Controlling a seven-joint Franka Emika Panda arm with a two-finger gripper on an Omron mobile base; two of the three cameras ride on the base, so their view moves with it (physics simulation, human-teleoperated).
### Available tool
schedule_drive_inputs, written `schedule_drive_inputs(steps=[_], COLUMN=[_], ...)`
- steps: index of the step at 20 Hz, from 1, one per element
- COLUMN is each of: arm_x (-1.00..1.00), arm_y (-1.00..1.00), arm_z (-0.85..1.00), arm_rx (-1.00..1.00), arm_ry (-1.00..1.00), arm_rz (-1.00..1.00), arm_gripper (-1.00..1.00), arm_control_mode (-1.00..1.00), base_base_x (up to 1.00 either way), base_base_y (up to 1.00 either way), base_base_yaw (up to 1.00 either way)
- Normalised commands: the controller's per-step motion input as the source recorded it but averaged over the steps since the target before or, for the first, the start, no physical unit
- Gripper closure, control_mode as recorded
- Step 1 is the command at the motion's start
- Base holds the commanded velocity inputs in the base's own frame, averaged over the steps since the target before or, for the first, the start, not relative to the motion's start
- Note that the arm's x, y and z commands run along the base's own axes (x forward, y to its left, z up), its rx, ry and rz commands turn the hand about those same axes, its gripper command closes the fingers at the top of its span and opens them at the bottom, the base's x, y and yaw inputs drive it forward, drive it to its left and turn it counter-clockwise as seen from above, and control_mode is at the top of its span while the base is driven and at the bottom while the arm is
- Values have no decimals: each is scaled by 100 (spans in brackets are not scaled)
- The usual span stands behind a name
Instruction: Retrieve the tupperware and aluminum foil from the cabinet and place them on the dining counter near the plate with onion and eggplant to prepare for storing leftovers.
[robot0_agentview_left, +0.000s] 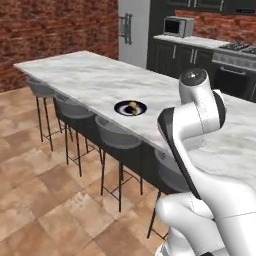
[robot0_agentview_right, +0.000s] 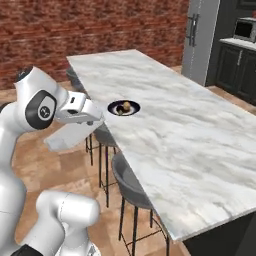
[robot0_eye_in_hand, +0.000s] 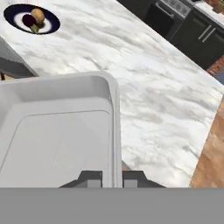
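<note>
Marble tabletop (robot0_agentview_right: 175, 130) long, stools (robot0_agentview_left: 117, 137) along near side. Plate (robot0_agentview_left: 130, 108) on tabletop near stool-side edge; onion (robot0_eye_in_hand: 37, 15) and eggplant (robot0_eye_in_hand: 29, 20) on plate, touching. Jaws (robot0_eye_in_hand: 112, 178) clamped on rim of tupperware (robot0_eye_in_hand: 57, 131), held off stool-side edge, near plate, apart from it.

- Wide bare marble is offered by the counter (robot0_agentview_right: 185, 135) on every side of the plate (robot0_agentview_right: 123, 107) but the stool side.
- The near edge is lined by bar stools (robot0_agentview_left: 117, 137).
</note>
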Motion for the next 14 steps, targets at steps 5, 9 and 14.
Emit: schedule_drive_inputs(steps=[5,9,14], arm_x=[0,0,0], arm_y=[0,0,0], arm_z=[0,0,0], arm_rx=[0,0,0], arm_ry=[0,0,0], arm_rz=[0,0,0], arm_gripper=[100,100,100], arm_control_mode=[100,100,100], base_base_x=[40,38,57], base_base_y=[100,100,100], base_base_yaw=[-59,-59,-57])
